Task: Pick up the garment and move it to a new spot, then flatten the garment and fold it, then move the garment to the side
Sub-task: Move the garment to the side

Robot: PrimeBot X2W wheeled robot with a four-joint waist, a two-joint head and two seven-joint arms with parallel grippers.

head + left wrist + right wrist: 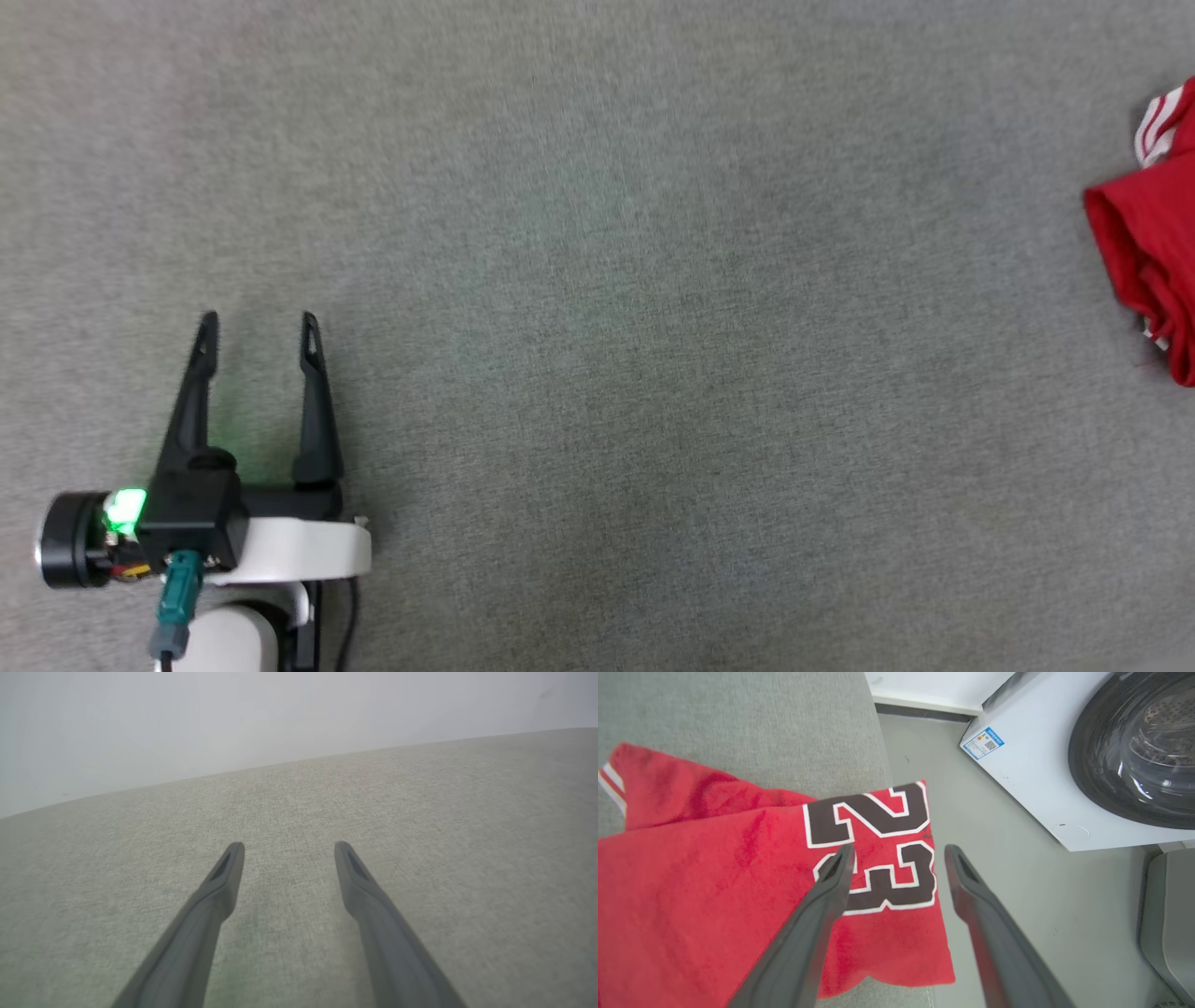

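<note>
Right gripper gapes empty above the garment — corner seemingly overhanging the grey surface; a nudge could drop it

Head looks down; left wrist skims low; right shares garment closer.

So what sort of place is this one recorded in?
Likely a laundry area: a white front-loading washing machine stands on a smooth floor beside a grey fabric-covered surface with the red garment on it.

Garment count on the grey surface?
1: the red garment at the right edge of the grey surface, one corner overhanging, by the right gripper. Others may be hidden.
</note>
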